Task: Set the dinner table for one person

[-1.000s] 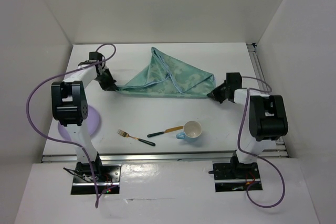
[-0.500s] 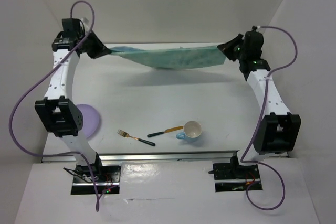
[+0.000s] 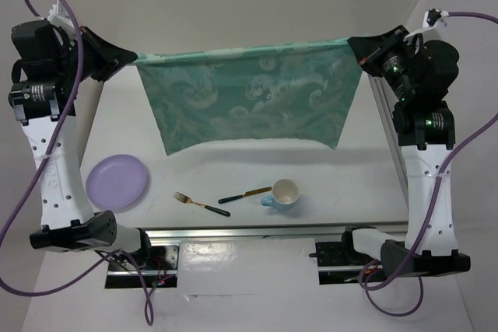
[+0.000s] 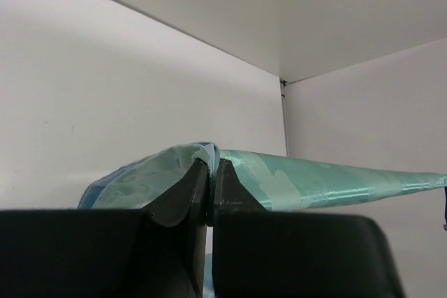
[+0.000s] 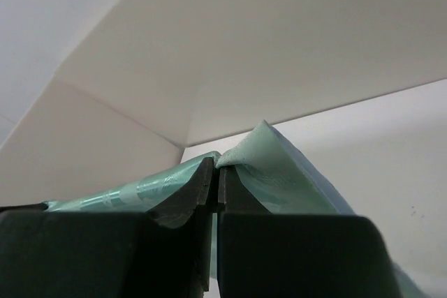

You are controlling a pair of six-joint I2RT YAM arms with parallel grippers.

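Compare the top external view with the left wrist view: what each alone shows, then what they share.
Only the top external view shows the whole cloth mat hanging spread between both arms, the right gripper, and the plate, fork, knife and cup on the dinner table. Only the left wrist view shows its fingers pressed together on a mat corner. Both show the mat and left gripper.

The left gripper (image 4: pixel 210 171), its two black fingers pressed together, pinches a bunched corner of a shiny teal patterned cloth mat (image 4: pixel 307 181). The cloth stretches away to the right, before plain white walls (image 4: pixel 105 102).
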